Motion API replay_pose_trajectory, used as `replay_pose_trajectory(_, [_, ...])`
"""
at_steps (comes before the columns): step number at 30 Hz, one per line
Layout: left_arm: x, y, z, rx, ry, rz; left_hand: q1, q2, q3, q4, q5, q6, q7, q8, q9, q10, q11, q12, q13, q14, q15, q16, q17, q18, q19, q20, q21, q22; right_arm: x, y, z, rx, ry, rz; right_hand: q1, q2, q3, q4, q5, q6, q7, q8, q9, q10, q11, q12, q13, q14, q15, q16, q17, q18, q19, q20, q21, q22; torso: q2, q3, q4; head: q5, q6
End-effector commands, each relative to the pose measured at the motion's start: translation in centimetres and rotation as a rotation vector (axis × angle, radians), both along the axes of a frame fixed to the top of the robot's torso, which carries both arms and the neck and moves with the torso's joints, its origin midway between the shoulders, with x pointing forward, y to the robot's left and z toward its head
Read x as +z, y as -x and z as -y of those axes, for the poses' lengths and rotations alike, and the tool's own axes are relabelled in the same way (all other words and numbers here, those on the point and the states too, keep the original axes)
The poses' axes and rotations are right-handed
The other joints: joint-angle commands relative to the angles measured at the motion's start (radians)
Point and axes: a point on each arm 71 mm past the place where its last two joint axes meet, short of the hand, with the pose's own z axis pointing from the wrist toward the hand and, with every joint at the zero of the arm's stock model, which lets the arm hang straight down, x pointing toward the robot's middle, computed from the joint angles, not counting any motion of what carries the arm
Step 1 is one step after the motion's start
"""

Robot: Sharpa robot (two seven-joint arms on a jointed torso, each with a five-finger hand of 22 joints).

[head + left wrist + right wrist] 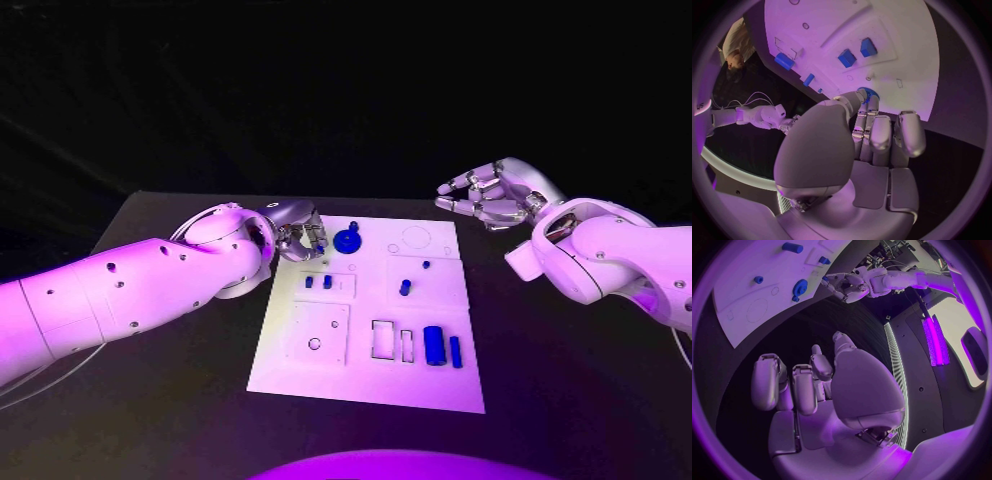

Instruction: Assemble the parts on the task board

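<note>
Overhead, black table (159, 420) under white task board (368, 385), dark backdrop behind. Left hand (296, 238) at board's far left edge, fingertips near blue gear (348, 241); grip unclear. Blue cylinder (434, 345) lying lengthwise near-to-far. Right hand (490, 195) off board, loosely curled, holding nothing. Right wrist: gear (799, 288) flat.

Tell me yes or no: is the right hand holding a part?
No. The right hand hovers off the board's far right corner, fingers curled around nothing.
</note>
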Motion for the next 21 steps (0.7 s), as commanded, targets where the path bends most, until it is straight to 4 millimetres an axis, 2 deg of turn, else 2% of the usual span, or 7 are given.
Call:
replay_pose_trajectory(1, [-0.4,0.0,0.2,-0.002,-0.009,-0.024,-0.012,0.001,0.000,-0.001,-0.007,0.005,0.001,-0.005,-0.002,0.005,-0.001,-0.007,0.000,0.006,-0.001,0.004,0.000,-0.020,0.006,-0.003,0.003,0.034,0.0,0.1,-0.1,0.011,0.005,0.005,-0.002,0.005,-0.006,0.002,0.003,-0.001,-0.001,0.006,0.000,0.001,-0.001,0.002,0.001,0.061,-0.007,-0.003,0.095,0.015,-0.005,0.002,-0.002,0.092,0.001,0.0003,0.0006,0.000,-0.001])
replay_pose_trajectory(21, [-1.6,-0.1,1.2,-0.025,-0.041,-0.045,-0.014,0.000,0.000,-0.002,-0.008,0.006,0.000,-0.006,-0.002,0.006,-0.001,-0.009,0.001,0.004,-0.002,0.001,-0.008,-0.020,0.006,-0.003,0.002,0.034,0.0,0.1,-0.2,0.012,0.004,0.005,-0.002,0.007,-0.006,0.003,0.005,-0.001,-0.002,0.008,0.000,0.001,-0.002,0.002,0.000,0.061,-0.007,-0.003,0.095,0.015,-0.005,0.001,-0.002,0.092,-0.001,0.0000,0.0005,-0.002,-0.007])
